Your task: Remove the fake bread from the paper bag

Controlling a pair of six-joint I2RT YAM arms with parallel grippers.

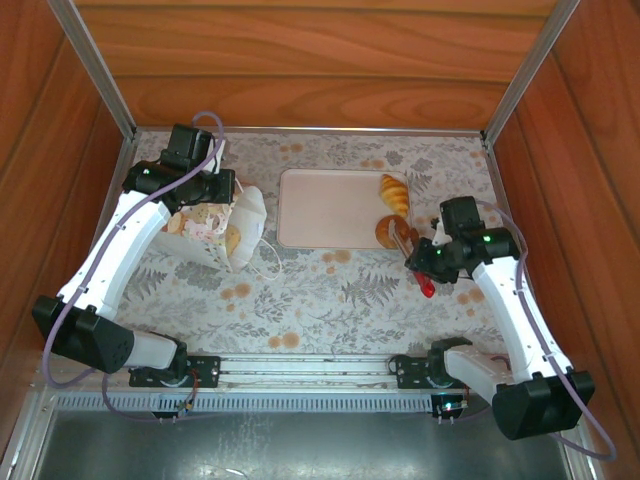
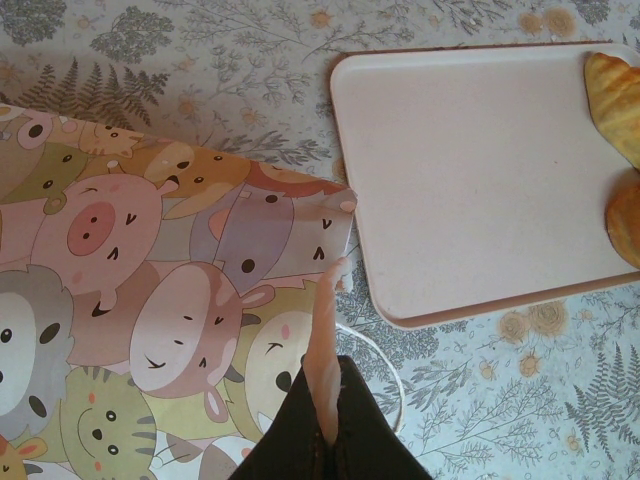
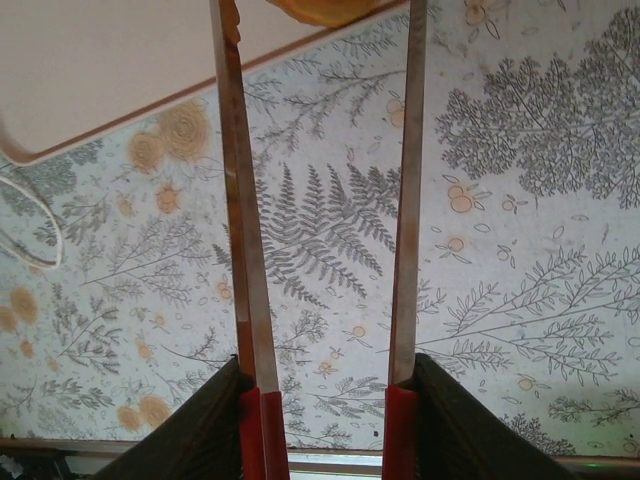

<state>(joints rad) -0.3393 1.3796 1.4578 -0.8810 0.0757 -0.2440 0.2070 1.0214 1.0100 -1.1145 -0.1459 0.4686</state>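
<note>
The paper bag [image 1: 222,222], printed with cartoon animals [image 2: 150,290], lies on its side left of the tray with its mouth facing right. Bread [image 1: 232,238] shows inside the mouth. My left gripper [image 2: 335,400] is shut on the bag's upper rim [image 2: 330,330]. A croissant [image 1: 395,192] and a round roll [image 1: 390,232] lie on the beige tray [image 1: 320,210], at its right end. My right gripper [image 3: 325,385] holds red-handled metal tongs [image 3: 240,250]. The tong blades stand apart with nothing between them, their tips near the roll [image 3: 320,8].
The bag's white cord handle [image 1: 268,258] trails on the floral tablecloth between bag and tray. Wooden walls close in the table on three sides. The metal rail with the arm bases [image 1: 320,370] runs along the near edge.
</note>
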